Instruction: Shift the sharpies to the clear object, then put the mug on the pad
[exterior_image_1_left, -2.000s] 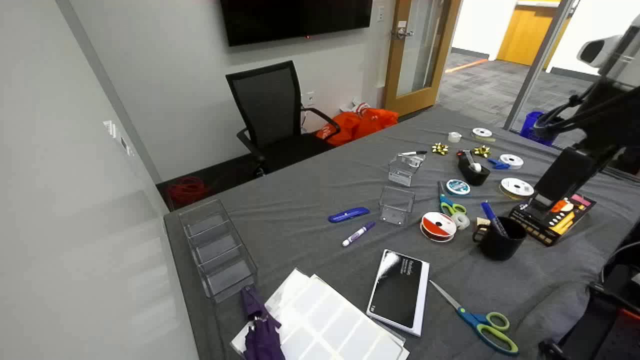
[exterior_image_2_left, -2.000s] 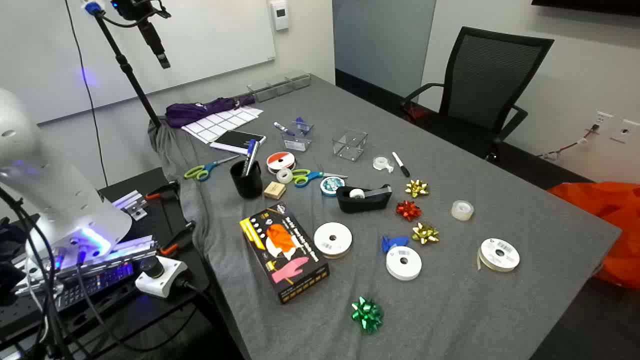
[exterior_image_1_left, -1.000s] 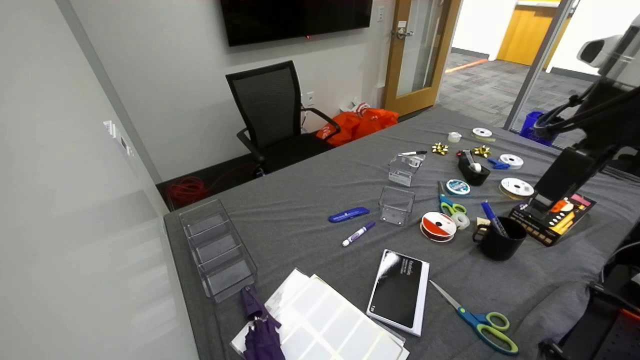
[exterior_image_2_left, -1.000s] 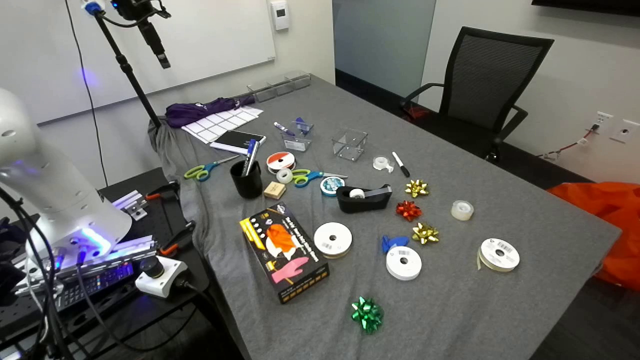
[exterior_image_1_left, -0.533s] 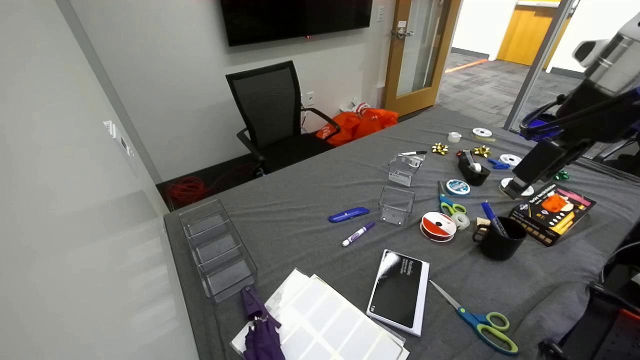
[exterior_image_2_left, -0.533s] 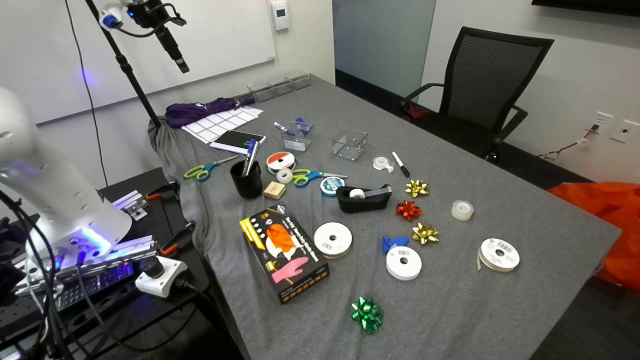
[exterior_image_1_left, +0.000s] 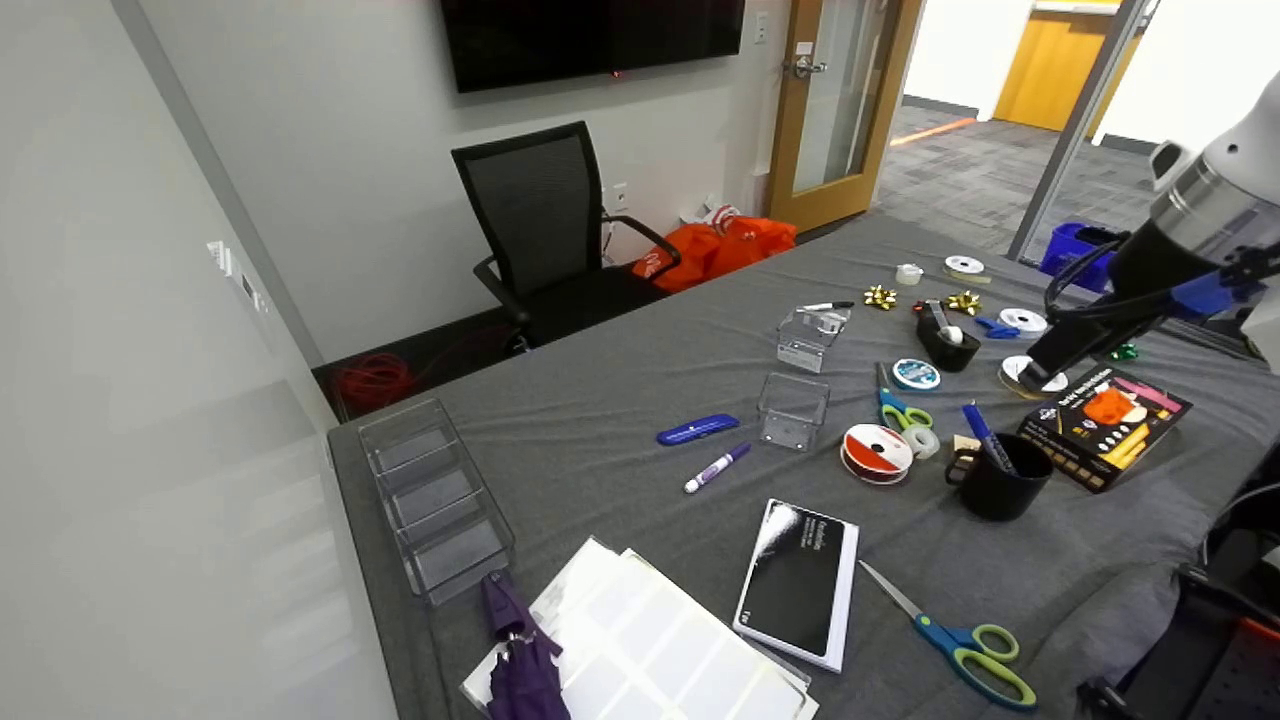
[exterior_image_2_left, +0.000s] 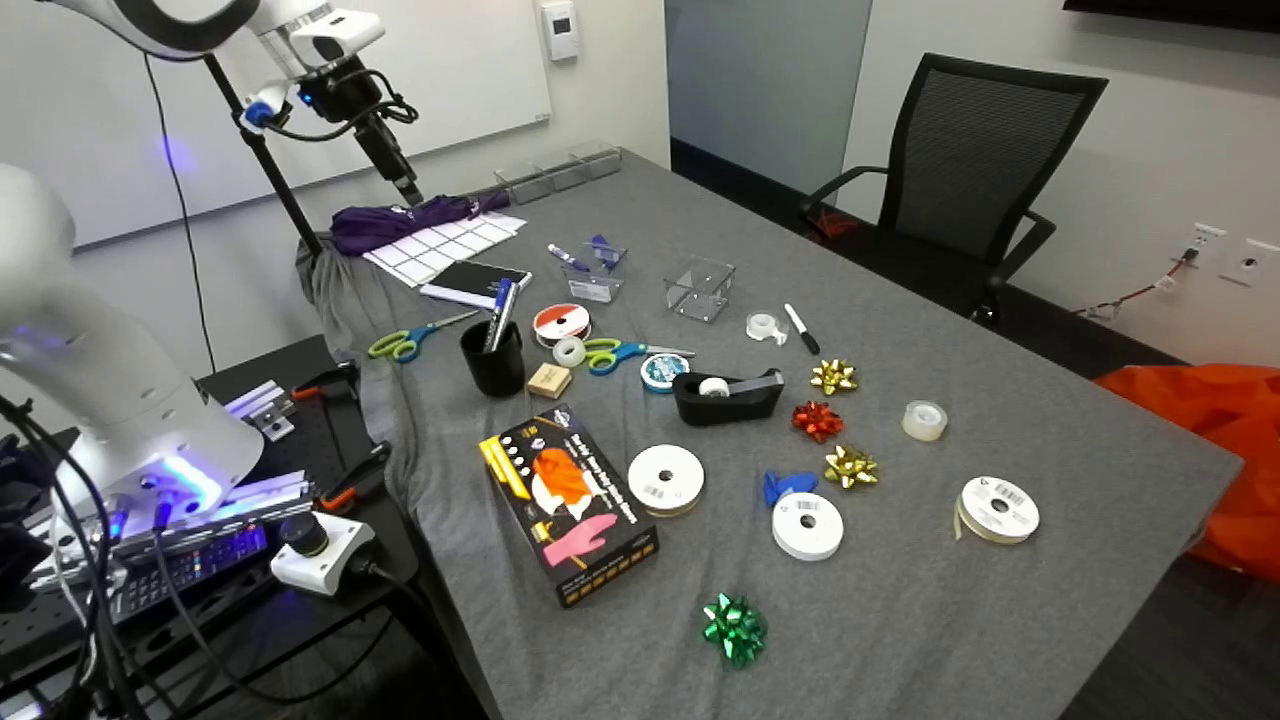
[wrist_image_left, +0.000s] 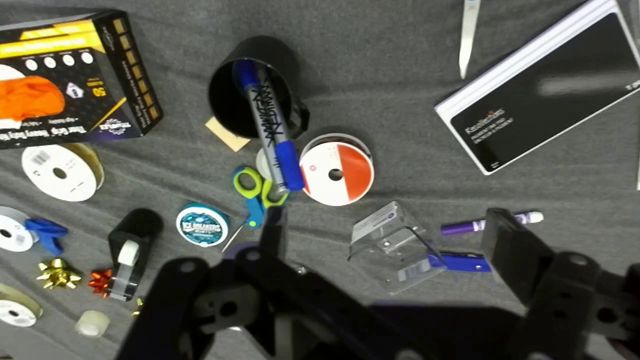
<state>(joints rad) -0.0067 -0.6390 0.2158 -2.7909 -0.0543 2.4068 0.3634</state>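
While the claw (wrist_image_left: 394, 243) hangs with jaws apart, the sharpies (wrist_image_left: 271, 130) lean in the mug (wrist_image_left: 282, 61).
From the claw, they lie up and left in the wrist view, tipped its way, long axis slanting across its closing line.

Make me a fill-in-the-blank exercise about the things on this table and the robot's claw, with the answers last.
1. A marker leaning in the mug has a ____ cap.
2. The claw is open, gripping ____.
3. In the wrist view, a clear holder appears roughly midway ____ the claw's two fingers.
4. The pad is ____ with a white edge.
Missing words: blue; nothing; between; black.
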